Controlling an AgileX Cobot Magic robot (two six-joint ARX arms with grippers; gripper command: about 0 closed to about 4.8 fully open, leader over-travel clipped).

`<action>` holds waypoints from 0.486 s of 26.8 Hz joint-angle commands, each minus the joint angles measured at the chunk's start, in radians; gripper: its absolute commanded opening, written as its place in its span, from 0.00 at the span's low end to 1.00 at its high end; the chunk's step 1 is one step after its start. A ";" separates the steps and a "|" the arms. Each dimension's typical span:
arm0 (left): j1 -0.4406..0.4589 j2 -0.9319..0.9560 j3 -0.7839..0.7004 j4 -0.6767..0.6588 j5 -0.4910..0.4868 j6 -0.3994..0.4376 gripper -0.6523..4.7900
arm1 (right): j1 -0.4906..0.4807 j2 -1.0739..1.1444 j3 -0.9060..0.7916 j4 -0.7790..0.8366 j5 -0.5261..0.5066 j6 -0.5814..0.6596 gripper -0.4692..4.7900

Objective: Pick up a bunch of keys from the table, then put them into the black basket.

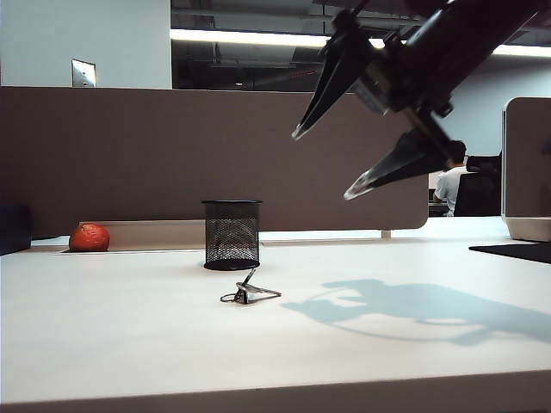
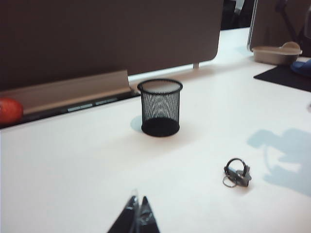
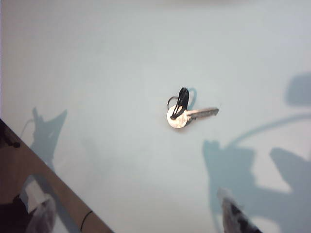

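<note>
The approach to the pick is judged to be the step in hand: the bunch of keys [image 1: 250, 293] is seen lying on the white table [image 1: 129, 344], just in front of the black basket [image 1: 232, 234] and apart from it, not yet grasped. The right gripper [image 1: 331, 163] is held high above the table, to the right of the keys in the exterior view, with its jaws spread wide and nothing between them; in its wrist view the keys [image 3: 186, 112] are seen well below, between the two fingertips [image 3: 233, 216]. The left gripper [image 2: 137, 216] is kept high above the table, its tips pressed together and empty. For the next move, a descent over the keys and a closing on the flat cluster are called for, which may be made awkward by how low it lies. The mesh basket [image 2: 160, 108] appears empty. An orange-red fruit [image 1: 89, 237] is left by the partition.
</note>
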 commanded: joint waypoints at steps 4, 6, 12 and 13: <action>0.000 0.001 0.006 -0.041 0.003 -0.003 0.11 | 0.019 0.136 0.100 0.048 -0.032 0.017 0.93; 0.000 0.001 0.006 -0.052 0.003 -0.003 0.11 | 0.020 0.171 0.129 0.048 -0.046 0.022 0.93; 0.000 0.001 0.006 -0.086 0.003 -0.003 0.11 | 0.048 0.241 0.186 0.043 -0.049 0.039 0.93; 0.000 0.001 0.006 -0.103 0.004 -0.003 0.11 | 0.051 0.256 0.195 0.043 -0.047 0.039 0.93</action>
